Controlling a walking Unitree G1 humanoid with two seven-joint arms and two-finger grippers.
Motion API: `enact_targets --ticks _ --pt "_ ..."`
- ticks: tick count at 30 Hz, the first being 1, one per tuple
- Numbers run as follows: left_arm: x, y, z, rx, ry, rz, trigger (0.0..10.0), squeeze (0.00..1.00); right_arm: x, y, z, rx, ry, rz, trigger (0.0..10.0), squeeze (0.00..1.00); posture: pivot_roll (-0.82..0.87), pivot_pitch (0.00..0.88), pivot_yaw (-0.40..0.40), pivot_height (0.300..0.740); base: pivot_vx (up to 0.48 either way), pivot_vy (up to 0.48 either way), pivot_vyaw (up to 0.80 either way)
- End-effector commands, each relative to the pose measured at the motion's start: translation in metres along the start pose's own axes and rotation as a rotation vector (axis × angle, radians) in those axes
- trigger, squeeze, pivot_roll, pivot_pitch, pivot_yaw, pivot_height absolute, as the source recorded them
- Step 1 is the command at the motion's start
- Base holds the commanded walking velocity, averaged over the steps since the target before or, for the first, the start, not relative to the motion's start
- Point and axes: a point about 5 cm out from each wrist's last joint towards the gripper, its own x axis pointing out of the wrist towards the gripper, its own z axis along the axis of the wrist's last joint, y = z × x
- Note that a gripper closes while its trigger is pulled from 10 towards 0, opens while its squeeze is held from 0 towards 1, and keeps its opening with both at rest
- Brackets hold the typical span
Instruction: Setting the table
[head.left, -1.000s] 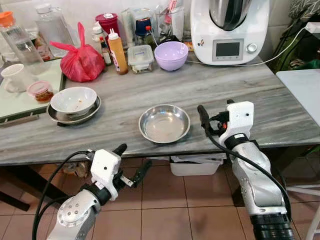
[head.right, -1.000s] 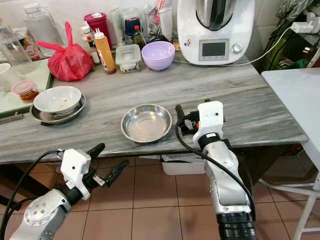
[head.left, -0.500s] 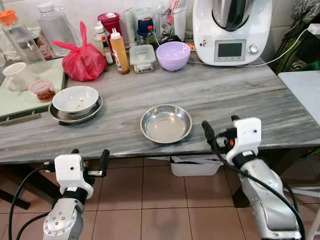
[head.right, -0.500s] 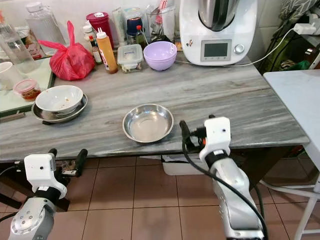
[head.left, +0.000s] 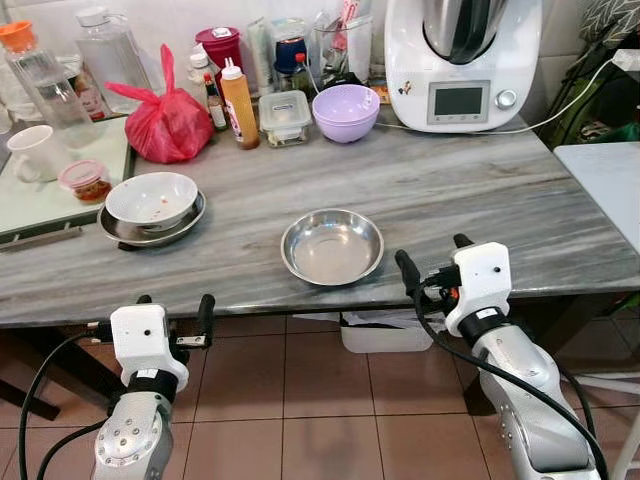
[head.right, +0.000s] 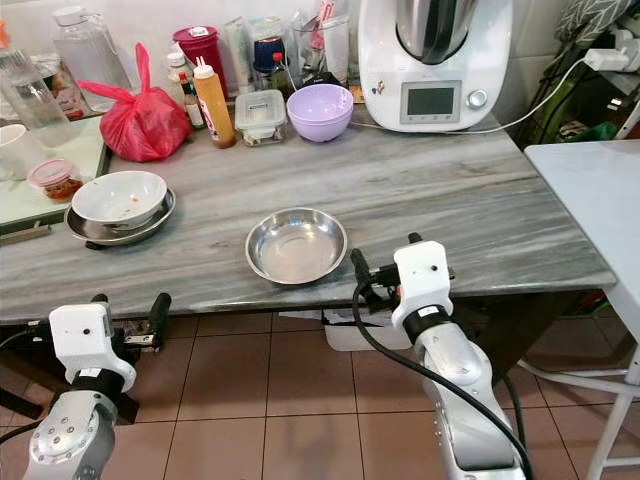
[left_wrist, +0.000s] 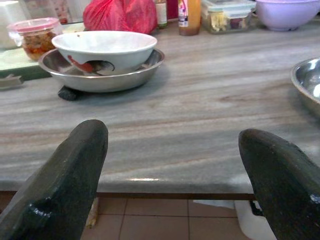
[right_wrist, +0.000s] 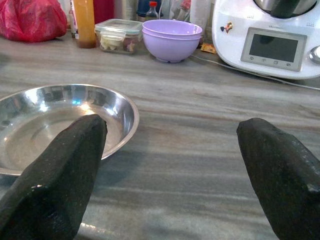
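- The steel dish (head.left: 332, 246) sits near the front edge of the tabletop (head.left: 480, 200), just left of my right tool (head.left: 432, 268).
- I judge it light, rigid and slippery; the thin rim is where I'd take hold.
- Both tools gape wide and hold nothing; the left tool (head.left: 172, 322) is in front of the edge.
- The white bowl (head.left: 150, 199), nested in a steel plate (left_wrist: 102, 80), stands well apart; the purple bowls (head.left: 345, 110) are at the back.
- Nothing blocks the approach.

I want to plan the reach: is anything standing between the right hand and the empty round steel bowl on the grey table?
Nothing visible does. The open right hand is at the table's front edge, beside the empty round steel bowl, with bare grey table between them.
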Motion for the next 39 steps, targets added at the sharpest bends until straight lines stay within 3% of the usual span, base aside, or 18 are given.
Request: enact_targets --ticks 1,9,15,33,39 --pt "0.0003 0.0034 -0.0014 0.016 0.017 0.019 10.0 0.0 0.001 0.0023 0.0024 -0.016 -0.017 0.002 10.0 0.0 -0.08 0.054 0.09 0.74 0.0 0.0 0.0" --pt "0.0027 -0.001 -0.0029 0.025 0.039 -0.012 10.0 0.0 0.0019 0.0018 -0.0037 0.067 0.029 0.045 10.0 0.0 -0.07 0.053 0.094 0.74 0.0 0.0 0.0" --pt "0.0031 -0.0023 -0.003 0.044 0.046 -0.022 10.0 0.0 0.0024 0.0072 -0.0046 0.064 0.028 0.066 10.0 0.0 -0.07 0.053 0.094 0.74 0.0 0.0 0.0" --pt "0.0058 -0.0054 -0.006 0.039 0.061 -0.038 10.0 0.0 0.0073 0.0047 -0.0027 0.073 0.017 0.064 10.0 0.0 -0.08 0.042 0.087 0.74 -0.264 0.0 0.0" --pt "0.0073 -0.0056 -0.0062 0.04 0.061 -0.037 10.0 0.0 0.0095 0.0043 -0.0024 0.118 0.019 0.067 10.0 0.0 -0.07 0.039 0.084 0.74 -0.28 0.0 0.0"
